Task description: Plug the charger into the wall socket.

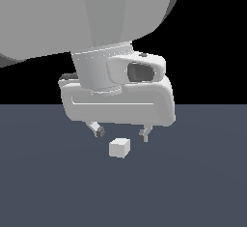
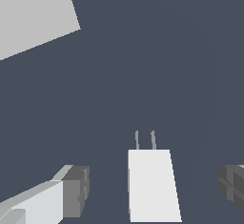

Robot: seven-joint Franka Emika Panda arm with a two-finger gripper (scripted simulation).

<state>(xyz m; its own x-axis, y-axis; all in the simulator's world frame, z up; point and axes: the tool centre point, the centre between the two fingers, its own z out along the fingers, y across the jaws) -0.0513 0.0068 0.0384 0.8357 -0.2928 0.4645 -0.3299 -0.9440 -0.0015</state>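
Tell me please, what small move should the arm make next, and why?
Probably lower a little, then close. The pincer is open and hangs just above the charger, which lies on the floor between the two fingertips, touching neither. The wall socket is apart, so grasping comes first.

Arm [image 1: 72, 13]: big smooth pale-grey rounded shell, matte, no markings visible. Below it short cylindrical wrist collar [image 1: 99, 66], same pale grey, faint row of tiny dots round upper rim. Boxy camera housing [image 1: 137, 70] on collar's side, rounded corners, dark recessed lens window, small dark stud on top. Hand body [image 1: 118, 106]: wide white block, rounded ends, shallow outlined panel on face. Gripper [image 1: 121, 133]: two thin pale fingers [image 1: 94, 127], dark grey ridged pads [image 2: 76, 191].
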